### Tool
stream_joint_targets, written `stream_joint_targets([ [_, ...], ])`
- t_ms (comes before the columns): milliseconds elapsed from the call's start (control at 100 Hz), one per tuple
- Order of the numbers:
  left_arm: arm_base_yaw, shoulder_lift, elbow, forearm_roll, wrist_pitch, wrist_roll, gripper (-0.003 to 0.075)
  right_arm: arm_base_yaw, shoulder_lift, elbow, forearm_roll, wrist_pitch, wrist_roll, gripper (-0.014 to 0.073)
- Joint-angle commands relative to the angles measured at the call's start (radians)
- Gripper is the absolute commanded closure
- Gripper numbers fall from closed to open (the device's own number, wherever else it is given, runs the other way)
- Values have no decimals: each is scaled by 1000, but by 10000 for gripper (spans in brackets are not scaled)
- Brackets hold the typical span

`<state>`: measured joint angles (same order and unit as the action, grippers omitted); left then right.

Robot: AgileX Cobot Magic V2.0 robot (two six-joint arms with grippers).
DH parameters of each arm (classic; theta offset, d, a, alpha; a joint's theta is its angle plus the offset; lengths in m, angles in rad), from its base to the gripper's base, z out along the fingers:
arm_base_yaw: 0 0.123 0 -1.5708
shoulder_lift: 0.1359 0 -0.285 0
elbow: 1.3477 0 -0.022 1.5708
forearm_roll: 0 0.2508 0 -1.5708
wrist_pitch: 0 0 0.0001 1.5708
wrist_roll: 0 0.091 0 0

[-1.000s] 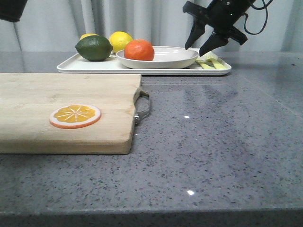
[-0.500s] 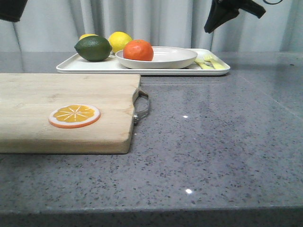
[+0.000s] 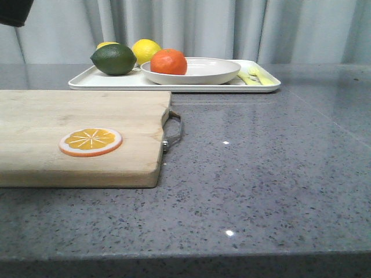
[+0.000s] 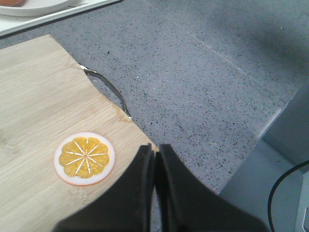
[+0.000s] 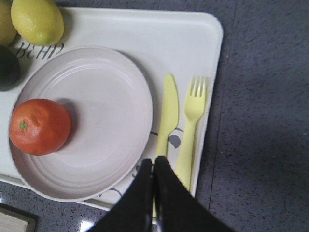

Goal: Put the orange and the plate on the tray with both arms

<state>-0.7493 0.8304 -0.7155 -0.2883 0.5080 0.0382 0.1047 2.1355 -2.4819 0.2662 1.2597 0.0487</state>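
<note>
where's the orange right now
The orange sits in the left part of the plate, on the tray at the far side of the table, just right of the lemon and lime.

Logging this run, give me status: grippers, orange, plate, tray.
Both grippers, left and right, shut, empty. Orange on plate, plate on tray. Nothing obstructing.

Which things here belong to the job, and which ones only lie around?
Job things:
orange, lying in the plate
plate, standing on the tray
tray

Only lying around:
lemon and lime, on the tray
yellow knife and fork, on the tray
cutting board
orange slice, on the board
</note>
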Motion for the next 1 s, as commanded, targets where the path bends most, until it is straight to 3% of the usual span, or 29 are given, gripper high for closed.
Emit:
stream_joint_targets([
  [0, 1, -2, -27, -18, -63, -6, 739, -4, -106, -30, -11, 78, 10, 662],
  [240, 1, -2, -27, -18, -63, -6, 739, 36, -189, 9, -18, 80, 10, 662],
  [500, 1, -4, -27, -20, -63, -6, 739, 85, -342, 256, -91, 63, 9, 662],
  [990, 1, -29, -5, -21, -73, -2, 739, 126, -789, 918, -91, -336, -14, 662],
])
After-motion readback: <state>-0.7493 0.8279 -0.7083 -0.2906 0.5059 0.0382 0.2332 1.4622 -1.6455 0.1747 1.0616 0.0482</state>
